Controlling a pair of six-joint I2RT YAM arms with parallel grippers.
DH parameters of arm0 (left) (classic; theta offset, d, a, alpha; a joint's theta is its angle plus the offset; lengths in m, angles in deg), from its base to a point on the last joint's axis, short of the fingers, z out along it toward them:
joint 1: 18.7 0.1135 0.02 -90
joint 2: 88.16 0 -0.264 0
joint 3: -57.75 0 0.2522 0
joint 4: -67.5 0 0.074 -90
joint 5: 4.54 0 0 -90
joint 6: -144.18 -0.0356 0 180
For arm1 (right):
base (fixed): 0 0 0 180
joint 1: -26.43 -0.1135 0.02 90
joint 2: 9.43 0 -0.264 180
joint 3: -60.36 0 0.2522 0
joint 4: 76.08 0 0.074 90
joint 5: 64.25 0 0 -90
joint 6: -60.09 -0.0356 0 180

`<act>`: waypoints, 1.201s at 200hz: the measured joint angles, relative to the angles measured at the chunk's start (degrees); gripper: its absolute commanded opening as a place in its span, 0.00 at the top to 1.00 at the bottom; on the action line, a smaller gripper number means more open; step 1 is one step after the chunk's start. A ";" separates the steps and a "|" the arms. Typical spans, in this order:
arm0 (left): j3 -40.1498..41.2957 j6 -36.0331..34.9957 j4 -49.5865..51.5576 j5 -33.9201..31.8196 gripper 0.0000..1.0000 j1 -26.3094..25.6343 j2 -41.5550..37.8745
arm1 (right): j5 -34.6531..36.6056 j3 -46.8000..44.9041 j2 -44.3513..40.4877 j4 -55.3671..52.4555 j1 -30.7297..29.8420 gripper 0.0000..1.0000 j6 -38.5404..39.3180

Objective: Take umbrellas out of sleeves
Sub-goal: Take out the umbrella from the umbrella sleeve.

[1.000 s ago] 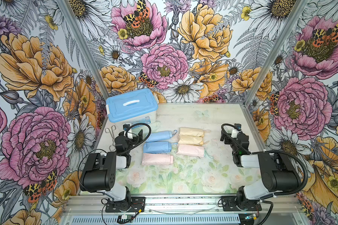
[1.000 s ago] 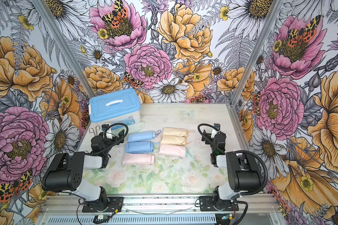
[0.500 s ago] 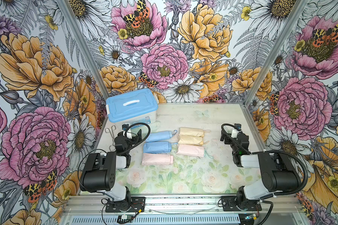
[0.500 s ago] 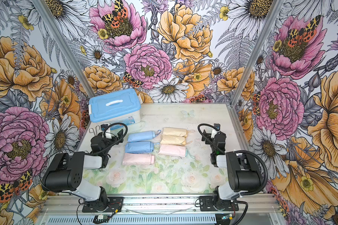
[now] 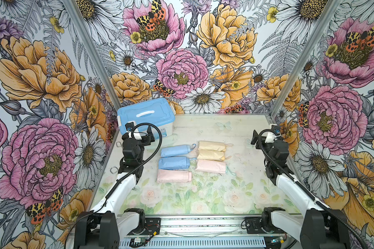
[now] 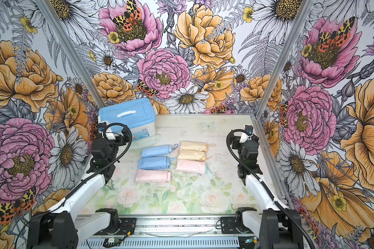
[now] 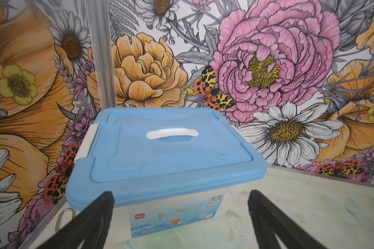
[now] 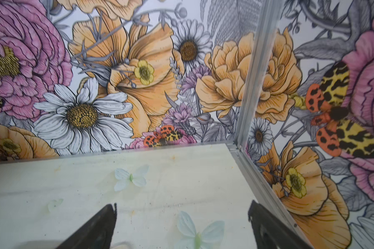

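Note:
Six filled sleeves lie in two columns mid-table in both top views: a blue sleeve, a second blue sleeve and a pink sleeve on the left, two cream sleeves and another pink sleeve on the right. The umbrellas stay hidden inside; only thin cord loops poke out. My left gripper hovers open and empty facing the box, left of the sleeves. My right gripper is open and empty near the right wall.
A blue-lidded plastic box stands at the back left corner, just ahead of my left fingers. Small metal rings lie along the left edge. Flowered walls with metal posts enclose the table.

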 measured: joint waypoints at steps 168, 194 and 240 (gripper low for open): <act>-19.32 15.63 33.31 38.25 0.15 2.40 14.80 | -21.99 16.50 3.10 -21.29 -11.45 0.01 -14.60; -17.86 15.85 35.26 36.96 0.17 4.70 17.94 | -22.58 15.15 2.21 -21.46 -11.45 0.01 -14.75; -17.18 15.96 36.04 36.02 0.31 5.75 23.37 | -24.63 14.25 2.32 -22.05 -11.45 0.01 -15.06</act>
